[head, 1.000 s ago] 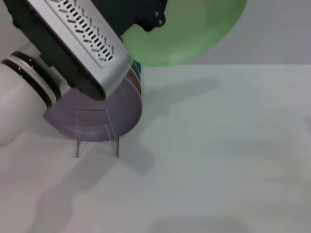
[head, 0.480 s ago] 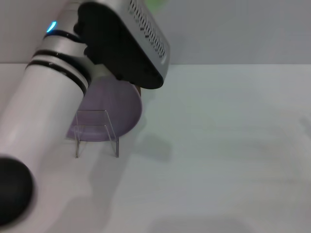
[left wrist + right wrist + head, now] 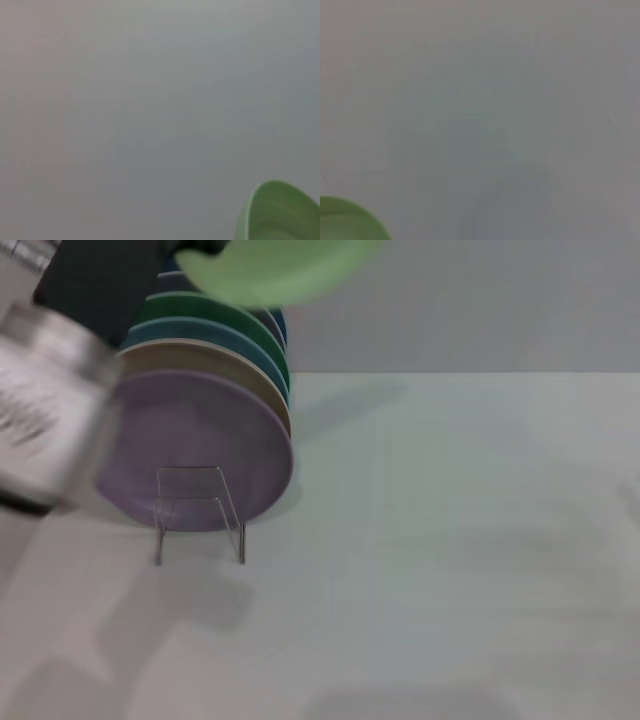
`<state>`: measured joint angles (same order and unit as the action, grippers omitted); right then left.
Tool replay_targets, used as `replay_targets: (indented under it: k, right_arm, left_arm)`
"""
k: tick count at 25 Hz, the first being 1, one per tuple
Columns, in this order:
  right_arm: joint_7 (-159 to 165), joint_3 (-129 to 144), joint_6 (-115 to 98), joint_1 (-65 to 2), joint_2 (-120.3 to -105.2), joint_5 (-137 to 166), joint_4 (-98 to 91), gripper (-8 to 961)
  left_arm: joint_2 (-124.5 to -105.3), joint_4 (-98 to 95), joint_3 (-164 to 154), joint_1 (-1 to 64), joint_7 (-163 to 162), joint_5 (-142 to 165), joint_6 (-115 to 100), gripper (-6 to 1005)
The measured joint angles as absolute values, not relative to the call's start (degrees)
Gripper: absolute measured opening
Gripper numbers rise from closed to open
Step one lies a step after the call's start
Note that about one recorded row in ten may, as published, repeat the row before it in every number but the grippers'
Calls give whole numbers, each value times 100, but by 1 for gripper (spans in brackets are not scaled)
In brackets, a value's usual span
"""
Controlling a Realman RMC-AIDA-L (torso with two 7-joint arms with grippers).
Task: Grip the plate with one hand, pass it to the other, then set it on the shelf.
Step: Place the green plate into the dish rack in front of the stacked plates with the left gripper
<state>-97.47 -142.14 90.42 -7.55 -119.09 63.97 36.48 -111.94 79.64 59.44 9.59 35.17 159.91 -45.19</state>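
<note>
One round light mint-green matte plate (image 3: 275,268) hangs high in the air above a row of upright plates, at the head view's upper edge; its rim also shows in the left wrist view (image 3: 280,212) and the right wrist view (image 3: 347,220). Beneath it, a dull purple plate (image 3: 200,450) fronts the row, leaning in the small metal wire stand (image 3: 198,512) on the pale table (image 3: 450,560). A blurred silver and black left arm (image 3: 50,400) crosses the left side. Whether the right gripper is open or closed, I cannot tell.

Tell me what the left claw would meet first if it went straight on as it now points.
Probably only the plain grey wall, judging by its wrist view. The left claw is high up and most likely holds the light green plate. Depth is unclear.
</note>
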Motion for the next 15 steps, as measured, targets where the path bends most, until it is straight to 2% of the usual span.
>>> replay_targets:
  k: [1, 2, 4, 6, 8, 9, 15]
  right_arm:
    - [-9746, -14214, 9034, -767, -11909, 6409, 3648, 612]
    - [-9746, -14213, 9022, -778, -11909, 6424, 3648, 612]
    - [-9746, -14207, 9011, -815, -11903, 6482, 3648, 614]
    - [-9746, -14206, 9010, -826, -11901, 6515, 3648, 615]
    - [-9746, -14205, 9008, -830, -11901, 6528, 3648, 617]
    - [-9746, -14204, 9008, -844, -11900, 6542, 3643, 617]
    - [-9746, -14203, 9009, -887, -11900, 6549, 3629, 622]
  left_arm:
    - [-11042, 7424, 6094, 1039, 2358, 16555, -5132, 69]
    - [-11042, 7424, 6094, 1039, 2358, 16555, -5132, 68]
    - [-10776, 6082, 6097, 1487, 1366, 16697, -6578, 68]
    - [-10710, 5470, 6073, 1703, 1142, 16687, -7163, 68]
    - [-10704, 4160, 6069, 2159, 654, 16666, -8475, 68]
    - [-10782, 2898, 6133, 2565, 238, 16642, -9482, 68]
    - [-10862, 1325, 6086, 2987, 5, 16606, -10285, 68]
